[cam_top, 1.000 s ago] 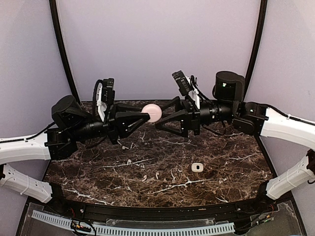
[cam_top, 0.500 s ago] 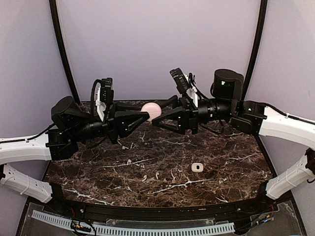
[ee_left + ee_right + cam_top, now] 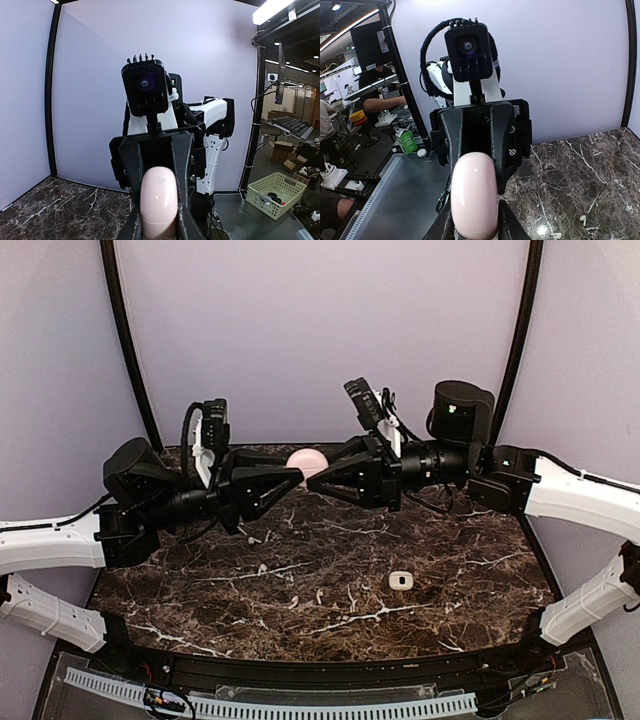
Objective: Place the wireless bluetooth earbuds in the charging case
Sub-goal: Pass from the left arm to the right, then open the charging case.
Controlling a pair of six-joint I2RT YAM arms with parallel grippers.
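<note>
The pink charging case (image 3: 306, 461) hangs in the air over the back of the marble table, gripped from both sides. My left gripper (image 3: 297, 477) is shut on one end of it and my right gripper (image 3: 320, 480) is shut on the other, the fingertips nearly meeting. In the left wrist view the charging case (image 3: 158, 200) stands between my fingers (image 3: 186, 225). It also fills the right wrist view (image 3: 473, 200). Its lid looks closed. Four tiny white earbuds (image 3: 262, 568) (image 3: 319, 596) lie on the table below, apart from both grippers.
A small white rounded case (image 3: 401, 581) lies on the marble table (image 3: 450, 540) to the right of centre. Both arms reach inward above the table's back half. Purple walls close the back and sides.
My right gripper has moved left onto the pink case and closed its jaws on it. The left gripper has kept its hold and hardly moved.
</note>
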